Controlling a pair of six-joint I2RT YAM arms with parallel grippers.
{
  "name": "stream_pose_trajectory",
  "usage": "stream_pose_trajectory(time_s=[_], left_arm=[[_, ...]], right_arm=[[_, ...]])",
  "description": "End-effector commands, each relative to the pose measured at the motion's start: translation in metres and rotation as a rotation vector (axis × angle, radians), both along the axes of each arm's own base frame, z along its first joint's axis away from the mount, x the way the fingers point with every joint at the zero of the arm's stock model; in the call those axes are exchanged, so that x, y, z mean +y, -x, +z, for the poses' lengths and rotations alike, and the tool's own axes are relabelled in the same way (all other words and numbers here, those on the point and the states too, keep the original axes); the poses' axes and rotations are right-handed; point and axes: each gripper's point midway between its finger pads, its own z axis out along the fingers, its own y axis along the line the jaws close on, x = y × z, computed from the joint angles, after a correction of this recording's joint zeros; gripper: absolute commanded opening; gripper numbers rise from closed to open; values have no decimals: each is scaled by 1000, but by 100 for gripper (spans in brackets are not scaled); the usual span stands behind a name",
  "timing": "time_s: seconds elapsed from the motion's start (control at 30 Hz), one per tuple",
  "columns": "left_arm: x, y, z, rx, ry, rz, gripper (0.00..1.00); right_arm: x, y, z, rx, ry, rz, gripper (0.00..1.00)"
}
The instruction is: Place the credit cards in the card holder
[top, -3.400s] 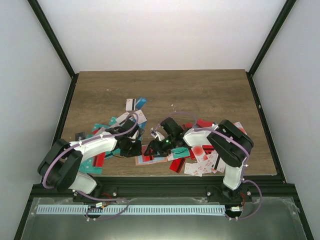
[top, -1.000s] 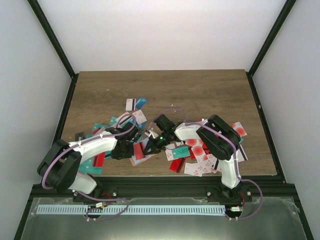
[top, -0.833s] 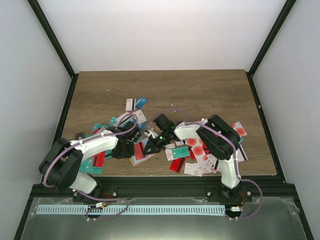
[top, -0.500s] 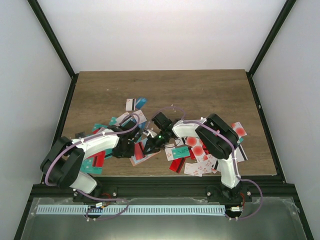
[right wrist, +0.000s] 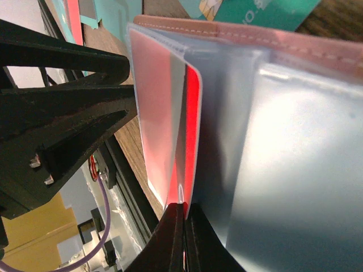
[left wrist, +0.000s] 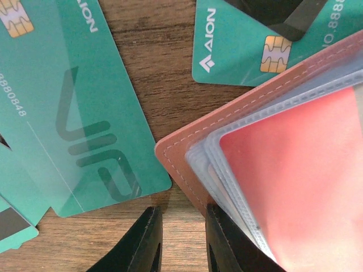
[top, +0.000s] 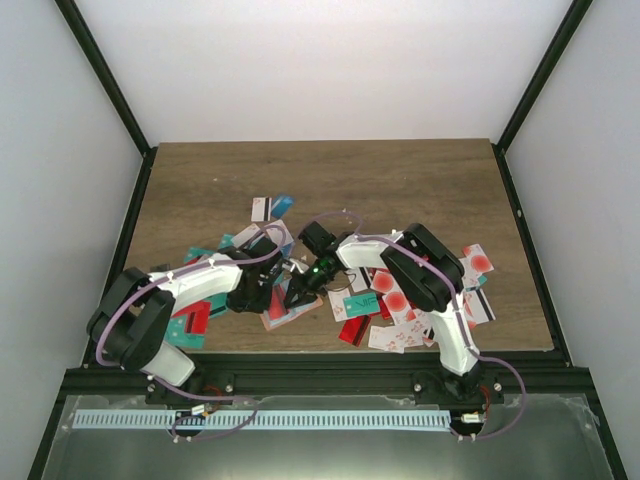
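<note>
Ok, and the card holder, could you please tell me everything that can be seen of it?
The card holder is a salmon-pink wallet, leather-like, with a stitched edge and a rounded corner. It is open among teal cards over the wooden table, its clear plastic sleeves fanned out. A red card sits partly in one sleeve, pinched by the shut right gripper. One finger of the left gripper meets its edge near the corner.

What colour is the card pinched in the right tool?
The card is red; the right wrist view shows it best.
</note>
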Motion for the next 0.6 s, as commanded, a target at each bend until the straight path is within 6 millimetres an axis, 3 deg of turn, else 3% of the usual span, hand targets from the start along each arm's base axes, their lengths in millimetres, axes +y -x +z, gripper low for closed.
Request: stream_pose_trajectory(time_s=[0.0, 0.23, 0.57], left_arm=[[-43, -37, 4, -116, 161, -56, 24], [-52, -45, 10, -136, 183, -100, 24], [-46, -46, 12, -147, 159, -78, 24]], right_arm=[[-3, 3, -26, -15, 71, 16, 1], [-11, 3, -19, -31, 103, -7, 1], [-20, -15, -2, -63, 115, -58, 17]])
